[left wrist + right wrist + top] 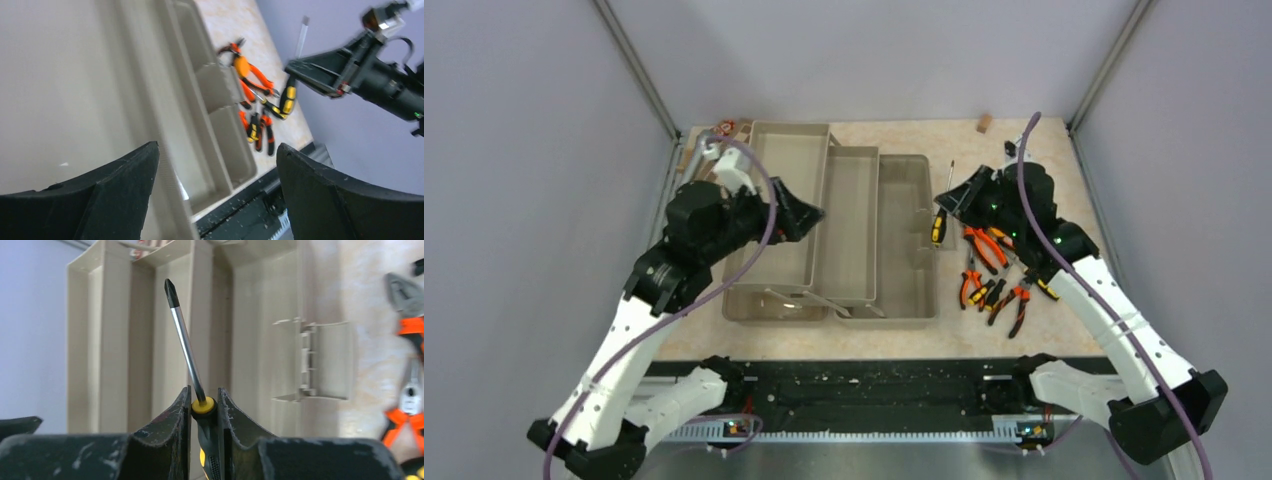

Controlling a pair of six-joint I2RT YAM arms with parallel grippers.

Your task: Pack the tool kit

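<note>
at the toolbox (902,280) right edge, right gripper (204,400) pinches a screwdriver (186,347) by its handle top; likely light, stiff, slick shaft, so handle's the hold. left gripper (216,147) spread above toolbox.

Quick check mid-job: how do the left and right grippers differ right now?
The left gripper has its jaws wide open and empty; the right gripper has its jaws shut on a yellow-black screwdriver, near the top of its handle. The left gripper hangs over the left end of the toolbox; the right gripper sits off the box's right side, near the pliers lying on the table. Both are black two-finger grippers.
</note>
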